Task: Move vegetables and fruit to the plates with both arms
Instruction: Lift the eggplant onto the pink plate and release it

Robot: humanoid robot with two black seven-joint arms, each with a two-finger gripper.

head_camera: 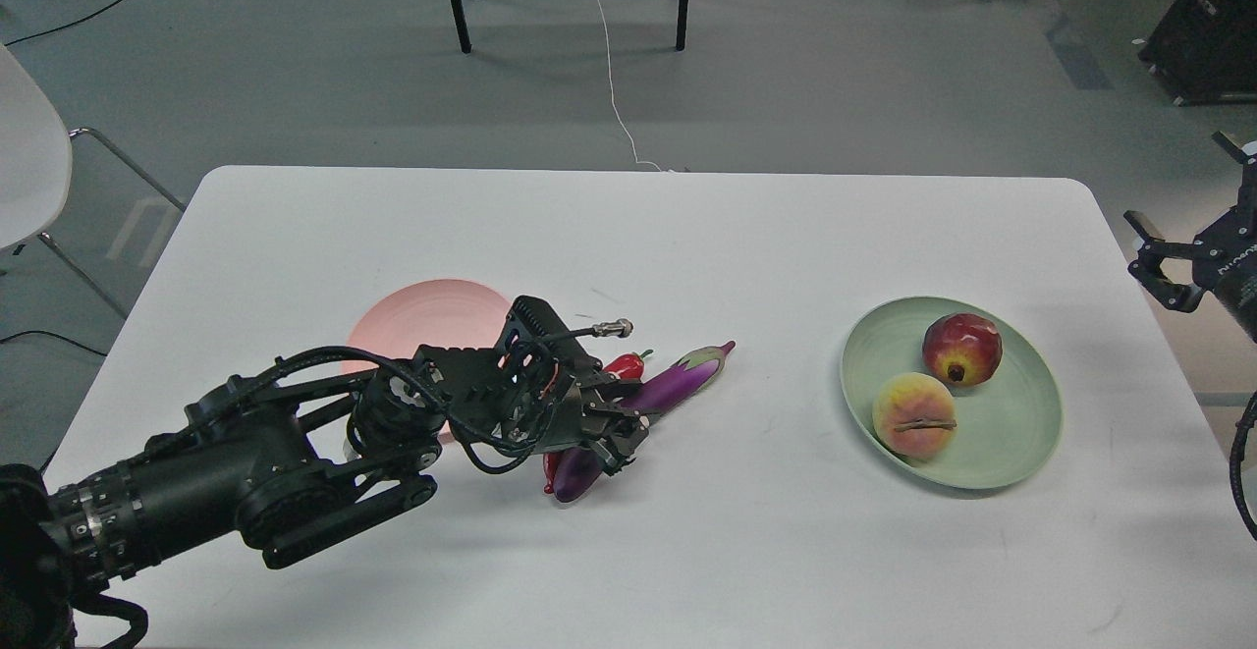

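The left tool (614, 433) sits over the eggplant (668, 386) and chili (626, 365) on the desk (628, 237); I cannot tell if it grips. The right tool (1164, 271) is open. The pomegranate (962, 349) and peach (914, 415) lie on the green plate (1021, 453).

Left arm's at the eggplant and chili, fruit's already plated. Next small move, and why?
Probably close the left gripper on the eggplant, then lift it toward the pink plate. Its jaws sit over the eggplant's middle, but whether they already grip is unclear. The eggplant and chili still lie on the table beside the plate. The pomegranate and peach already sit on the green plate.
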